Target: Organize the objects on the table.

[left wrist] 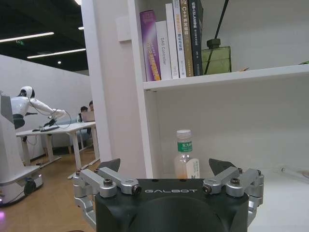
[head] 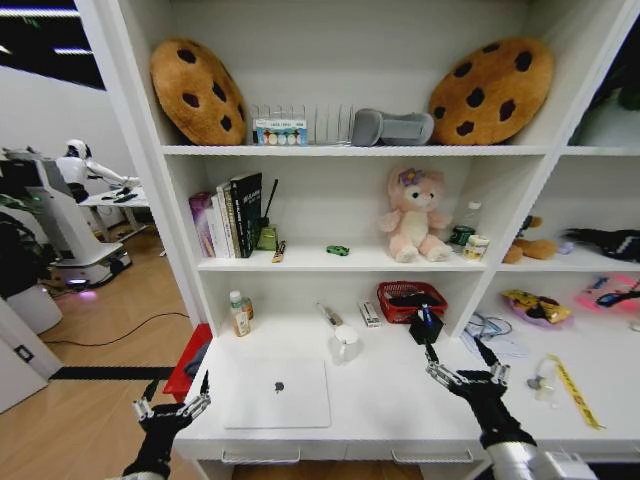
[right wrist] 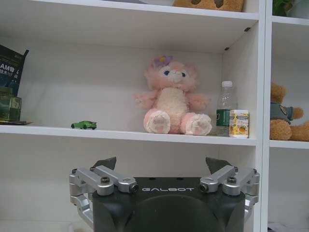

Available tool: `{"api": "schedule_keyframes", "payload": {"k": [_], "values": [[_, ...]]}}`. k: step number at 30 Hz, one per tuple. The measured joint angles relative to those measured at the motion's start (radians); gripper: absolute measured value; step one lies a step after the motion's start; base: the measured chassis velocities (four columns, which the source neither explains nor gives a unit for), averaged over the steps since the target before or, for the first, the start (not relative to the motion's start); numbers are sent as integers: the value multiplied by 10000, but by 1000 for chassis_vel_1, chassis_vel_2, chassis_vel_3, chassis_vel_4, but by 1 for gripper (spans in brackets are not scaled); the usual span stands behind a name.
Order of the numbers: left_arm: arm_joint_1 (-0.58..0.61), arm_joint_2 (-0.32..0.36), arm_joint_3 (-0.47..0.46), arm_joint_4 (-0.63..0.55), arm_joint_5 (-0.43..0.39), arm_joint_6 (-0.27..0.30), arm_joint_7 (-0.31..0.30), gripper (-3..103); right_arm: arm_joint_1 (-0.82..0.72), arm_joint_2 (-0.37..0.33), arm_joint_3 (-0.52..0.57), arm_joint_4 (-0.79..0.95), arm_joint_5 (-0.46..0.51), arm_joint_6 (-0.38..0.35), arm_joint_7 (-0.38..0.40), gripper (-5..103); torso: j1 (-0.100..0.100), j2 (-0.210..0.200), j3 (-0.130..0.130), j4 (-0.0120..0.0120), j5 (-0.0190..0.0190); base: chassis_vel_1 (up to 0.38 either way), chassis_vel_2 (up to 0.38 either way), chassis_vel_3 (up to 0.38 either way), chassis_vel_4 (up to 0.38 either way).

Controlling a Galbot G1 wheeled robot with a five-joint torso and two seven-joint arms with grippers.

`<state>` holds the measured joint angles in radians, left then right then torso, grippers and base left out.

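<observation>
Hovering over the near edge of the table [head: 400, 400], both grippers are spread wide and hold nothing. The left gripper [head: 175, 392] hangs at the table's left front corner, just beside the laptop [head: 278, 393]; from its wrist camera its fingertips [left wrist: 110, 166] stand well apart, with a bottle [left wrist: 186, 161] on the desk beyond them and books [left wrist: 171, 41] on the shelf above. The right gripper [head: 462, 358] sits over the desk right of centre, its fingertips [right wrist: 105, 163] likewise parted, facing a pink plush [right wrist: 172, 96] on the shelf.

The laptop lies closed and flat at the left front, its long axis running left to right along the table edge. A yellow strip [head: 573, 390] lies at the right, its long axis running from the back toward the front edge, slanting slightly right as it nears. A green toy car [head: 338, 250] rests on the middle shelf, its length set along the shelf; in the right wrist view it shows side-on [right wrist: 84, 125]. A clear cup [head: 344, 343] stands upright behind the laptop, near a red basket [head: 411, 301]. A pen holder [head: 425, 325] stands just in front of the basket.
</observation>
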<state>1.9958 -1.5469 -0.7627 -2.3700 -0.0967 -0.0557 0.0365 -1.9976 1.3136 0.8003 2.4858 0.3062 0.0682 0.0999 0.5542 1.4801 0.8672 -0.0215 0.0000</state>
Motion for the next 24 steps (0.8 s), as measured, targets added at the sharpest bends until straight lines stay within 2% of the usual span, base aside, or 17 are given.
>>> {"api": "schedule_keyframes", "payload": {"k": [10,13,24], "values": [[0,0,0,0,0,0,0,100,0,0,0,0,0,0,-1,100,-242,-523,-283,0,0,0,0,0,0],[0,0,0,0,0,0,0,100,-1,0,0,0,0,-1,-1,100,-381,-823,-444,0,0,0,0,0,0],[0,0,0,0,0,0,0,100,0,0,0,0,0,-1,-1,100,-442,-955,-517,0,0,0,0,0,0]]}}
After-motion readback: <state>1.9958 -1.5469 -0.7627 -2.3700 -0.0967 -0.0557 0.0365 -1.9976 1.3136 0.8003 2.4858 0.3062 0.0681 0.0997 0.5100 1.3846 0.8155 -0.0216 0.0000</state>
